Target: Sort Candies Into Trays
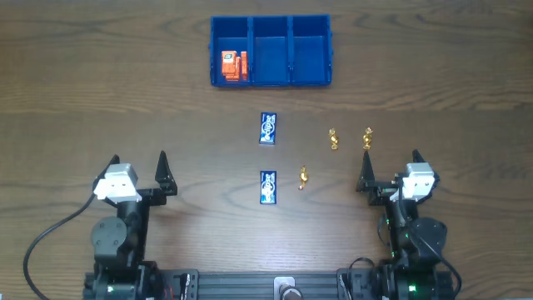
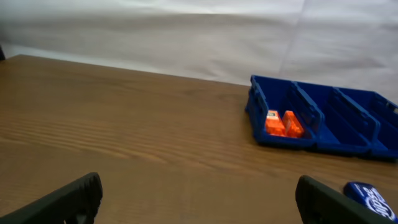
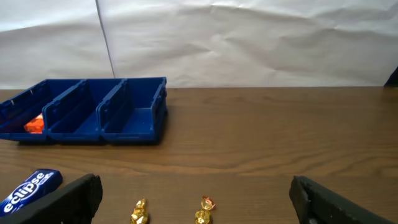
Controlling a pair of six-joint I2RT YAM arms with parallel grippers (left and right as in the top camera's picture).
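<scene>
left jaws wide | right jaws wide | orange candies (image 3: 34,124) half hidden behind tray (image 3: 132,132) wall

Brown wood-grain table (image 1: 125,92); white wrinkled backdrop (image 3: 249,43) behind

Blue tray (image 3: 134,127), gold candies (image 3: 140,213) nearby

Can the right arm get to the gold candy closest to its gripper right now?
Probably yes. That gold candy lies in the open just ahead of the right gripper. The gripper is open, and nothing stands between the two. The other candies lie off to the side.
</scene>
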